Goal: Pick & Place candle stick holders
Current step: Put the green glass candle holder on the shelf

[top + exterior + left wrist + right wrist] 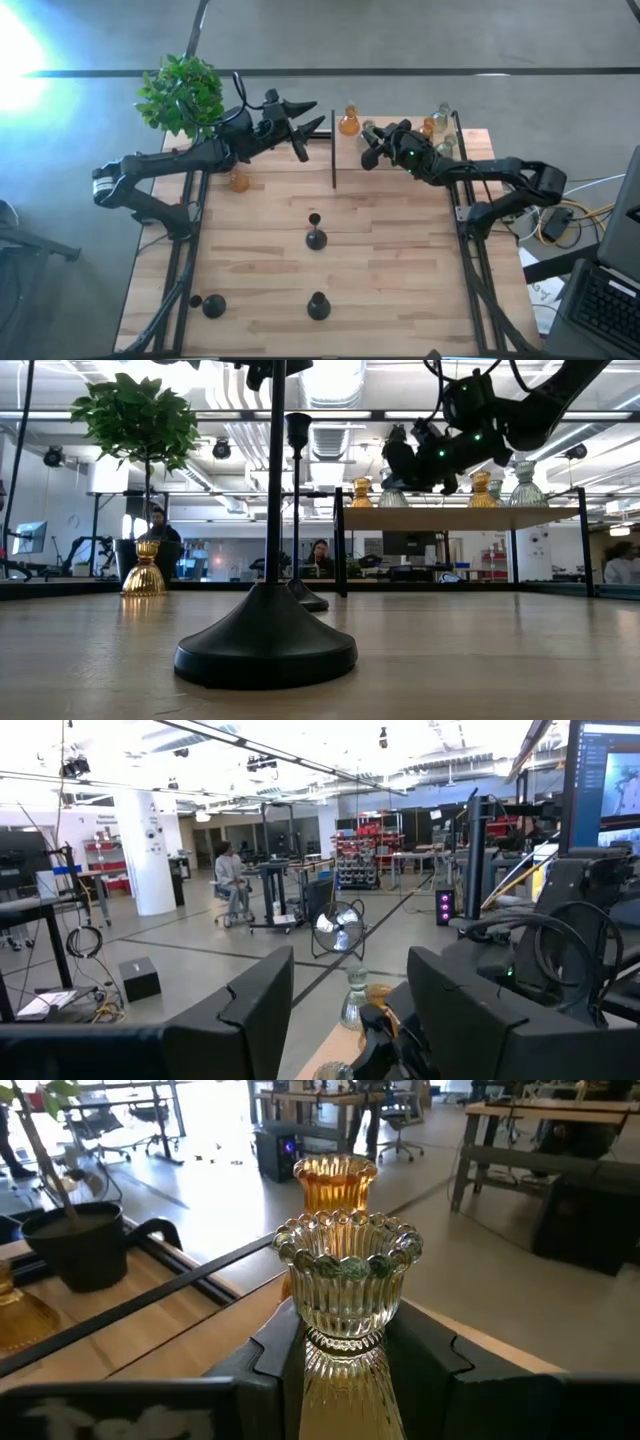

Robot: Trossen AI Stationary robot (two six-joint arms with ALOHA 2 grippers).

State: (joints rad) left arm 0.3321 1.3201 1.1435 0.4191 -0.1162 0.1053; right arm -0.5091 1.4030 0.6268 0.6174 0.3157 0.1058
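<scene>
My right gripper [370, 143] is at the left end of the raised shelf [450, 518] at the table's far right, shut on a pale clear-greenish ribbed candle stick holder [345, 1275]. An amber holder [335, 1180] stands just beyond it. Several more amber and clear holders [438, 125] stand on the shelf. Another amber holder [238, 180] stands on its base on the table at the far left. Three black holders [316, 238] [318, 305] [213, 305] stand on the table, on round bases. My left gripper [312, 125] is open and empty, held high near the table's far edge, left of the shelf. My right gripper pinches the clear holder's narrow waist [340, 1342], under its beaded cup, between its two fingers [432, 1360]. The fingers come about level from the table's right side. The holder stands upright. Its foot is hidden, so whether it rests on the shelf cannot be told.
A potted green plant [180, 92] stands at the far left corner. The shelf's dark upright post [333, 150] stands between the two grippers. Bare wood lies at the near right of the table [400, 260]. People sit in the room beyond.
</scene>
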